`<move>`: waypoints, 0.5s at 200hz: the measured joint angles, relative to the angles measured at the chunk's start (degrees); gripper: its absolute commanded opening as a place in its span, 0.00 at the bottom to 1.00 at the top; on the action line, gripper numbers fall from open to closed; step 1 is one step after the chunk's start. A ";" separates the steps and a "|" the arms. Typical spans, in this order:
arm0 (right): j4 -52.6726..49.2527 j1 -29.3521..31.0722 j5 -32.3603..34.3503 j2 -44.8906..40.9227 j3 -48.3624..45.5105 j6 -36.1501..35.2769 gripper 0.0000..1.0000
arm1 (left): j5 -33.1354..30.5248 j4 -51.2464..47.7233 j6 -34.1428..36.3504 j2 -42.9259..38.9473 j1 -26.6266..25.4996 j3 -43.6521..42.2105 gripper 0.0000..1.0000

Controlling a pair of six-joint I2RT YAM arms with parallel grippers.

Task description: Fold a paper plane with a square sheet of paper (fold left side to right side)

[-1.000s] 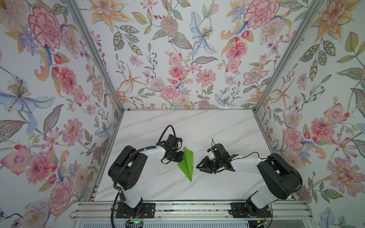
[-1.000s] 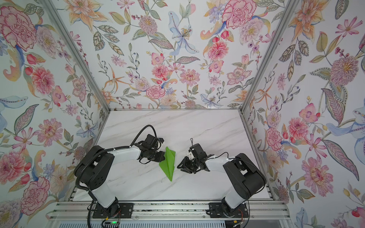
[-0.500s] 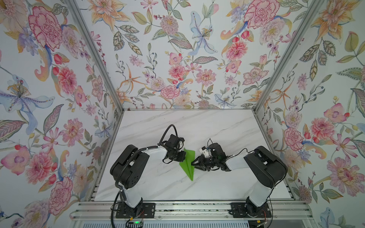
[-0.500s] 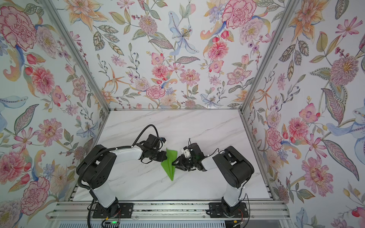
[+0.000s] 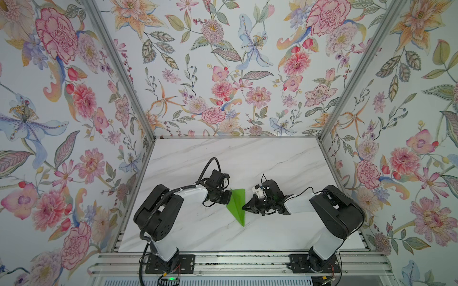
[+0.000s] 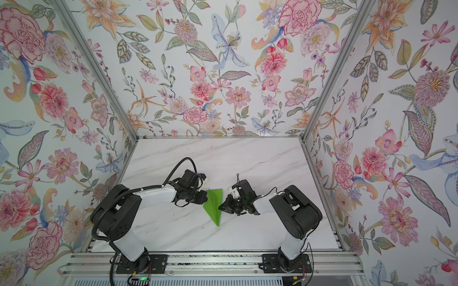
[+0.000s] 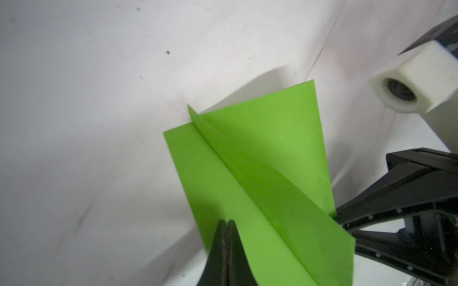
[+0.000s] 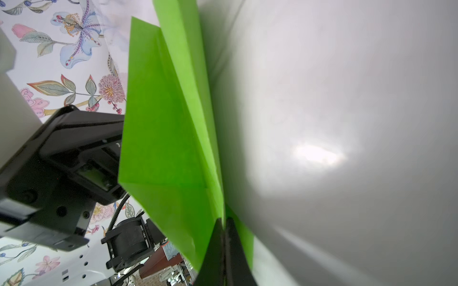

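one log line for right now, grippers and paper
left gripper: shut, tips at paper plane left wing | right gripper: shut on its right edge | stage: mid-fold

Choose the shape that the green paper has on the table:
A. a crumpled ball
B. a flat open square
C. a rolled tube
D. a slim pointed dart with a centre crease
D: in both top views the paper plane narrows to a sharp point at its near end, and the left wrist view shows a crease along its middle.

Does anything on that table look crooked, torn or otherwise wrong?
Nothing torn or spilled. Only the green paper plane looks askew: one flap stands up along its centre crease instead of lying flat.
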 measured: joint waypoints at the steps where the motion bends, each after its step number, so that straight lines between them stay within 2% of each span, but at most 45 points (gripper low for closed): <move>1: -0.33 0.00 0.13 -0.20 0.07 -0.17 0.00 | -0.20 -0.20 0.02 -0.39 0.00 0.00 0.00; 20: -9.53 0.00 3.45 -4.79 3.26 -3.69 0.00 | -2.49 -1.77 0.02 -5.60 -0.04 0.00 0.04; 46: -25.18 0.17 11.52 -10.36 11.19 -9.97 0.00 | -6.10 -3.15 0.04 -13.68 -0.04 0.07 0.13; 72: -40.87 1.86 24.09 -13.16 20.81 -15.87 0.00 | -9.49 -3.61 -0.46 -20.68 -0.02 0.07 0.27; 88: -48.74 4.20 31.93 -12.79 25.86 -18.21 0.00 | -11.19 -3.37 -1.01 -24.33 0.17 -0.15 0.33; 100: -54.18 6.51 37.73 -11.50 29.33 -19.21 0.00 | -12.22 -2.47 -1.55 -27.32 0.72 -1.18 0.42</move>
